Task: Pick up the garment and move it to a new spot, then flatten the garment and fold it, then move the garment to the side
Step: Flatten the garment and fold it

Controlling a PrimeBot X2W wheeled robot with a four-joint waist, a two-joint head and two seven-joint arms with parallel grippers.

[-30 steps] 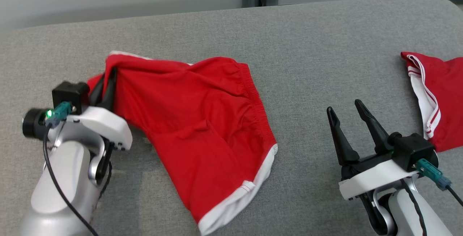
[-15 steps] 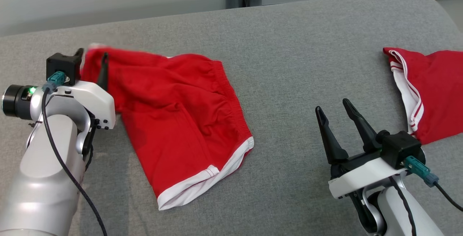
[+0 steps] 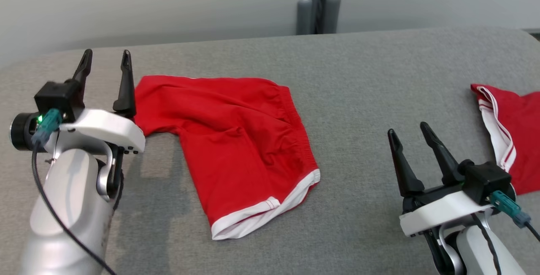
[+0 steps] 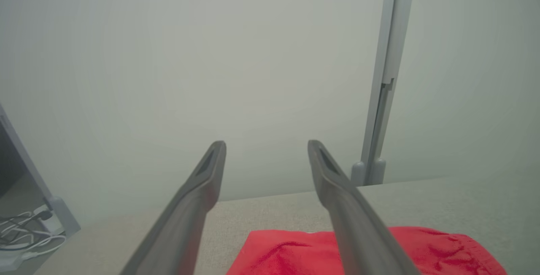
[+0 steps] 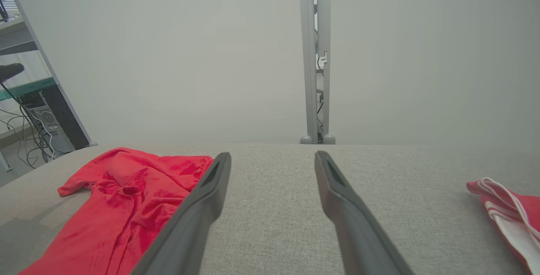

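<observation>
both the left jaws and the right jaws stand spread and empty over the grey surface (image 3: 371, 98). the shorts (image 3: 236, 148) lie rumpled just beside the left jaws, seemingly left free with bare room around for flattening; a second garment (image 3: 517, 140) waits far right.

Even soft light, wrist views hazy

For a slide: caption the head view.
Open left gripper and open right gripper flank red white-trimmed shorts on grey fabric surface.

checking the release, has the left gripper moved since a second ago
Yes. The left gripper has lifted off the shorts: its tips now reach the grey cushion's far edge, earlier below it.
</observation>
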